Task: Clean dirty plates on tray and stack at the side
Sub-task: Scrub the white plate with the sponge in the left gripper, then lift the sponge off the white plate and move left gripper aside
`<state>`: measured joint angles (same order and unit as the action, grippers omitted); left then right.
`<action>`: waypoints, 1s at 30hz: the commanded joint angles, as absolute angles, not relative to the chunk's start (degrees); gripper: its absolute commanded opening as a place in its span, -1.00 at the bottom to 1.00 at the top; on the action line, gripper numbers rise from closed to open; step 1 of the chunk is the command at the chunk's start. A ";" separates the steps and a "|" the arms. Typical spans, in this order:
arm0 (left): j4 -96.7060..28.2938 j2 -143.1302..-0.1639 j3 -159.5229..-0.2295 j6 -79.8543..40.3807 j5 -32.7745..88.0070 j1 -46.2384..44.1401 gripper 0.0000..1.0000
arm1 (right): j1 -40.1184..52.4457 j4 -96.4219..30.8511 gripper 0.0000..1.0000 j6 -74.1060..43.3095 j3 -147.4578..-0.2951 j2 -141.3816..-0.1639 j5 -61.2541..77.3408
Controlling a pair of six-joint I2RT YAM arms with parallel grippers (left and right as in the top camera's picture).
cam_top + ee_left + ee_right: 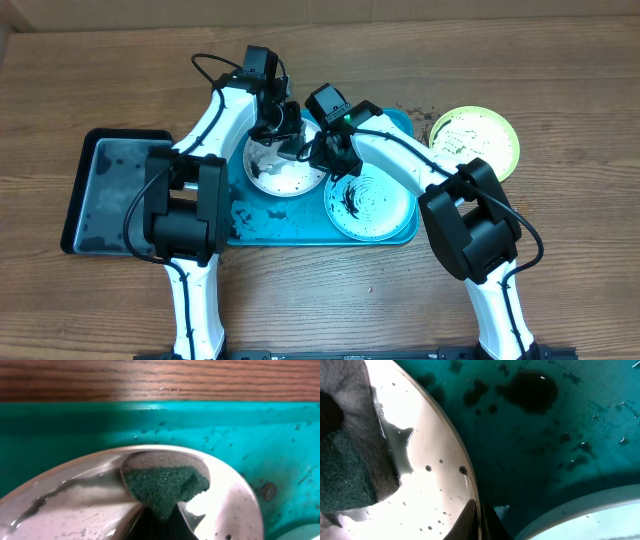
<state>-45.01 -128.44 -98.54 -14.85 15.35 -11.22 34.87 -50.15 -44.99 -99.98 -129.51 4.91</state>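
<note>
The white plate (283,172) lies at the left of the turquoise tray (300,225), wet and speckled black. My left gripper (284,126) is shut on a green sponge (165,485) that presses on this plate's (75,505) inner surface. My right gripper (318,150) is shut on the white plate's right rim (470,485), one finger inside and one outside. The sponge (345,475) shows at the left of the right wrist view. A pale mint plate (368,205) with black smears sits on the tray's right half. The yellow-green plate (475,142) lies on the table right of the tray.
A smaller black tray (110,195) sits left of the turquoise one. Dark puddles and specks dot the tray floor (530,390). The mint plate's edge (600,515) is close to the right fingers. Crumbs lie on the wooden table (415,110) behind the tray.
</note>
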 commanded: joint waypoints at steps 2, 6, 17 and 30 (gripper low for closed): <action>-50.17 -129.93 -99.50 -15.44 2.46 -11.20 -0.92 | 34.74 -50.92 -0.93 -44.99 -99.94 -129.97 2.59; -56.31 -129.29 -99.57 -16.16 -9.63 -10.79 -0.92 | 34.74 -50.85 -0.93 -44.99 -99.92 -129.97 2.59; -64.93 -123.22 -99.59 -27.33 -25.41 -10.94 -0.92 | 34.74 -50.85 -0.93 -44.73 -99.94 -129.97 2.59; -68.82 -99.26 -99.59 -28.34 -11.29 -1.45 -0.91 | 35.40 -52.60 -0.93 -31.48 -103.66 -126.04 3.03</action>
<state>-67.26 -102.83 -99.48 -27.14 -12.60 -5.74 35.24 -52.18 -37.87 -101.27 -129.49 4.51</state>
